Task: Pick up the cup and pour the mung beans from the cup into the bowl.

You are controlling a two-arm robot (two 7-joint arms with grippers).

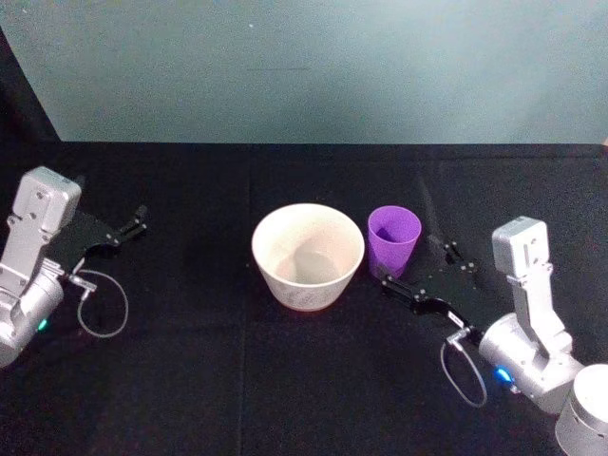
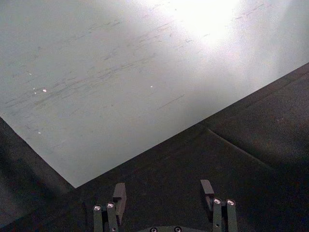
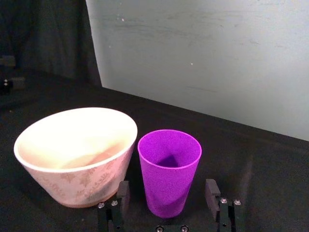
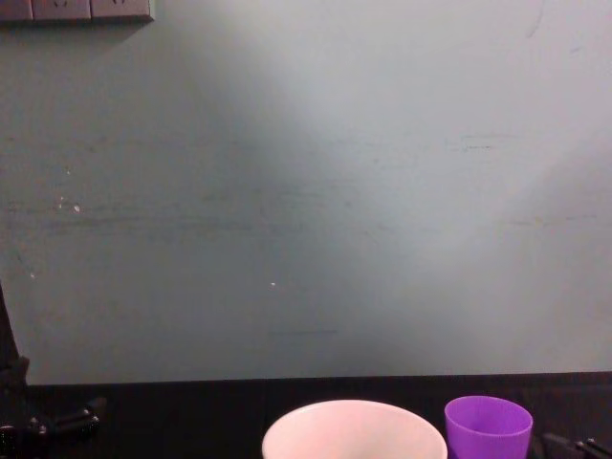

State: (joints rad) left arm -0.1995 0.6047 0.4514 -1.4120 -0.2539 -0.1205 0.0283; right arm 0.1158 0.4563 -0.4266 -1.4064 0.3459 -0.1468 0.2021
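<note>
Purple tapered plastic cup [image 1: 394,237] stands upright beside the wide pale bowl [image 1: 304,290], not lifted. Right gripper [image 1: 416,264] is open just short of it; left gripper [image 1: 128,228] open, parked far left. Bowl seems empty: grasping, pouring remain.

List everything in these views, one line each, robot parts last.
cup: one, bright purple, upright on the table, just right of the bowl
bowl: one, pale pinkish-white, upright at table centre
table: one, black cloth cover, under everything
wall: one, pale grey-green, behind the table
socket plates: a row, grey, top left of the wall
left gripper: one, black, jaws open, far left over the table, away from cup and bowl
right gripper: one, black, jaws open, on the robot's side of the cup, not gripping it
</note>
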